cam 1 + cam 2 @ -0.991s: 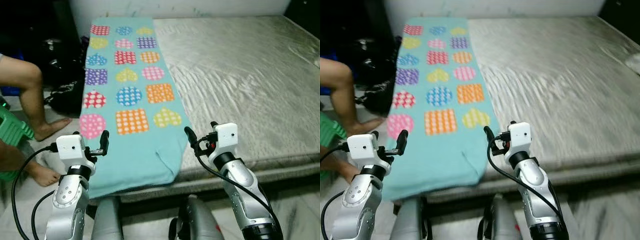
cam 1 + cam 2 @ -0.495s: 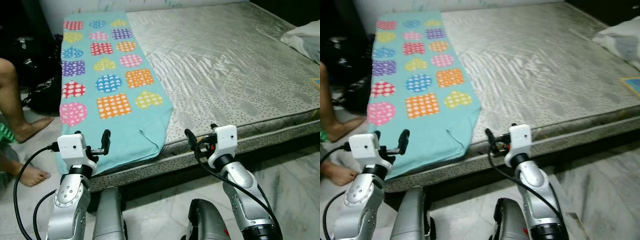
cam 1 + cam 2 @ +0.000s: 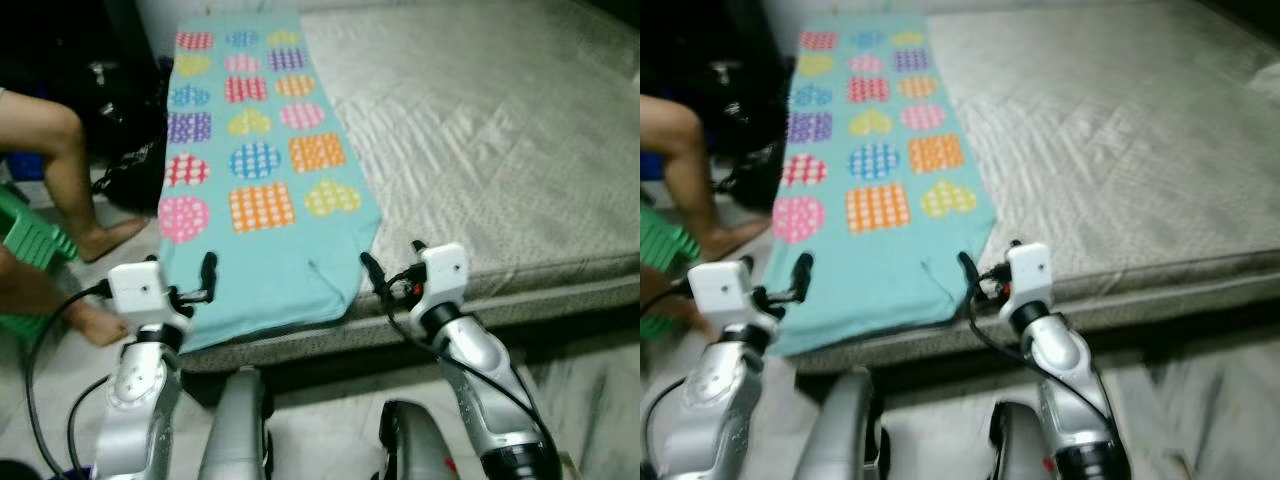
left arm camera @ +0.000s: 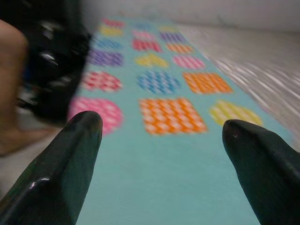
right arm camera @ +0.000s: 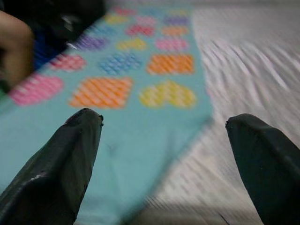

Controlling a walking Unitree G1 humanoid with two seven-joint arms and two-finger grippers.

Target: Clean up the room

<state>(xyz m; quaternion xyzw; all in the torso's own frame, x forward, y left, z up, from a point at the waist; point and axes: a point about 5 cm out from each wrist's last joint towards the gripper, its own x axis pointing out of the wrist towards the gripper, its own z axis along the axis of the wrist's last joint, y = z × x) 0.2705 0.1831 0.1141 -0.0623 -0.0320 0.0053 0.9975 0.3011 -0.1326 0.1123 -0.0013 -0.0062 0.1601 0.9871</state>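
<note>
On your far left a person's leg stands on the floor beside a green stool, with dark bags heaped against the bedside — keep your left arm clear of them. Next comes your left gripper, raised in front of you with its fingers spread wide and empty; it hovers just short of the near hem of the turquoise blanket, probably lined up on that corner. The blanket, patterned with dotted hearts, circles and squares, lies lengthwise along the left strip of the mattress, its near edge drooping over the bedside, which makes that hem the easiest part to grab. Your right gripper hangs at the blanket's other near corner, also spread and holding nothing — the two look set for a two-handed lift. To the right, bare grey mattress. Nothing is gripped yet, so tidying the blanket has hardly begun.
</note>
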